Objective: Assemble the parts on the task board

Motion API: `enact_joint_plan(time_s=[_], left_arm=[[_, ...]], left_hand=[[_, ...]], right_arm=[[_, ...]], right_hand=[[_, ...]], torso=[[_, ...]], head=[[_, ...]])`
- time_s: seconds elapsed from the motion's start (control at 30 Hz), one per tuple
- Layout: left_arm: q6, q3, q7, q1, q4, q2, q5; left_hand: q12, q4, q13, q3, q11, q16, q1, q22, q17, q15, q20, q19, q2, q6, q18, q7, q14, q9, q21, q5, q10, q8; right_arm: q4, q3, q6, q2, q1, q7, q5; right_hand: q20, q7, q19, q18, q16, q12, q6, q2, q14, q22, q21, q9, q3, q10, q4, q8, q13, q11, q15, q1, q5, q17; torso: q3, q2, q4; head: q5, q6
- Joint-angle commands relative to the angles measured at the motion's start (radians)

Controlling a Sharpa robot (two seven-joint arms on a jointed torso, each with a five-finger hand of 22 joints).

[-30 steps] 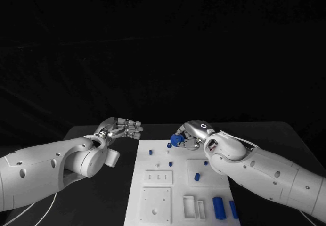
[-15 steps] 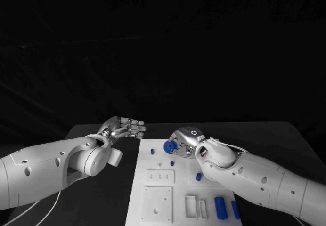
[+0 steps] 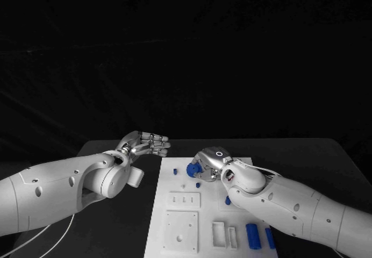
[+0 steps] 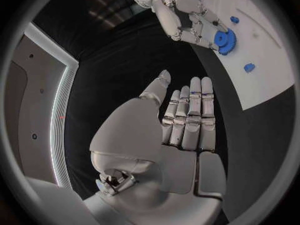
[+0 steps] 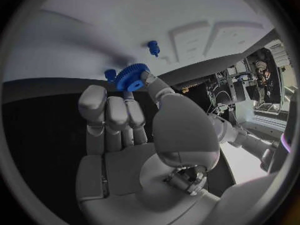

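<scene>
Blue gear (image 5: 131, 77) sits pinched in the right hand (image 3: 208, 164) above the far end of the white task board (image 3: 180, 230), near a small peg (image 3: 175, 172). 2 blue bars (image 3: 252, 236) lie at its near corner. The left hand (image 3: 144, 145) hovers beside the board, holding nothing, fingers loosely curled side by side.

A black table (image 3: 310, 156) under a dark backdrop (image 3: 186, 64).

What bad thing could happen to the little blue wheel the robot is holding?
The right hand pinches the blue gear only at its fingertips, so it might slip and drop onto the white board. It hangs close to a small blue peg, so it could bump that or miss its spot.
</scene>
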Motion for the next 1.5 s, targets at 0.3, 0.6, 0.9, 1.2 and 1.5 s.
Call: enact_joint_plan(time_s=[0.3,0.6,0.9,1.2,1.5], left_arm=[[0.015,0.001,0.005,0.001,0.001,0.003,-0.004],[0.015,0.001,0.005,0.001,0.002,0.004,-0.004],[0.016,0.001,0.005,0.001,0.0,0.005,-0.004],[0.017,0.001,0.004,0.001,0.0,0.004,-0.004],[0.016,0.001,0.004,0.001,-0.001,0.004,-0.004]], left_hand=[[-0.001,-0.002,0.001,0.001,0.0,-0.006,0.002,-0.001,-0.001,0.002,0.0,-0.005,-0.005,-0.003,-0.004,0.001,-0.005,0.0,0.006,0.006,-0.008,-0.002],[-0.001,-0.002,0.001,0.001,0.0,-0.006,0.002,-0.001,-0.001,0.002,0.0,-0.005,-0.005,-0.003,-0.004,0.001,-0.005,0.0,0.006,0.006,-0.008,-0.002],[-0.001,-0.002,0.001,0.001,0.0,-0.006,0.002,-0.001,-0.001,0.002,0.0,-0.005,-0.005,-0.003,-0.004,0.001,-0.005,0.0,0.006,0.006,-0.008,-0.002],[-0.001,-0.002,0.001,0.001,0.0,-0.006,0.002,-0.001,-0.001,0.002,0.0,-0.005,-0.005,-0.003,-0.004,0.001,-0.005,0.0,0.006,0.006,-0.008,-0.002],[-0.001,-0.002,0.001,0.001,0.0,-0.006,0.002,-0.001,-0.001,0.002,0.0,-0.005,-0.005,-0.003,-0.004,0.001,-0.005,0.0,0.006,0.006,-0.008,-0.002]], right_arm=[[-0.017,-0.007,0.013,0.016,0.0,-0.002,-0.017],[-0.045,-0.016,0.014,0.032,0.0,0.0,-0.016],[-0.073,-0.023,0.01,0.043,-0.001,-0.001,-0.013],[-0.084,-0.024,0.012,0.046,-0.001,0.0,-0.006],[-0.085,-0.025,0.019,0.049,-0.001,0.004,0.001]], right_hand=[[-0.007,-0.01,0.052,-0.014,-0.004,-0.005,0.045,-0.009,0.0,0.104,0.004,0.002,0.003,0.001,0.002,0.003,-0.002,0.002,-0.007,0.002,-0.006,-0.003],[-0.006,-0.005,0.051,-0.013,-0.008,-0.013,0.027,-0.014,-0.001,0.103,-0.002,0.001,-0.003,-0.005,0.007,0.003,-0.008,0.005,-0.006,0.0,-0.01,-0.007],[-0.001,0.012,0.051,-0.008,-0.017,-0.032,-0.043,-0.028,-0.003,0.102,-0.009,-0.001,-0.019,-0.015,0.02,0.002,-0.026,0.014,-0.001,0.001,-0.032,-0.015],[0.0,0.014,0.051,-0.006,-0.021,-0.039,-0.06,-0.032,-0.004,0.101,-0.016,-0.001,-0.026,-0.022,0.026,0.002,-0.035,0.015,-0.001,0.002,-0.032,-0.018],[-0.001,0.011,0.052,-0.007,-0.024,-0.038,-0.041,-0.028,-0.003,0.101,-0.019,-0.001,-0.011,-0.023,0.026,0.002,-0.038,0.013,-0.002,-0.002,-0.035,-0.018]], torso=[[0.0008,0.0,0.0014],[0.0006,0.0,0.0011],[0.0005,-0.001,0.0012],[0.0008,0.0,-0.0001],[0.0005,0.0,0.0002]], head=[[-0.001,0.001],[0.001,0.003],[0.003,0.0],[0.003,0.002],[0.002,0.004]])
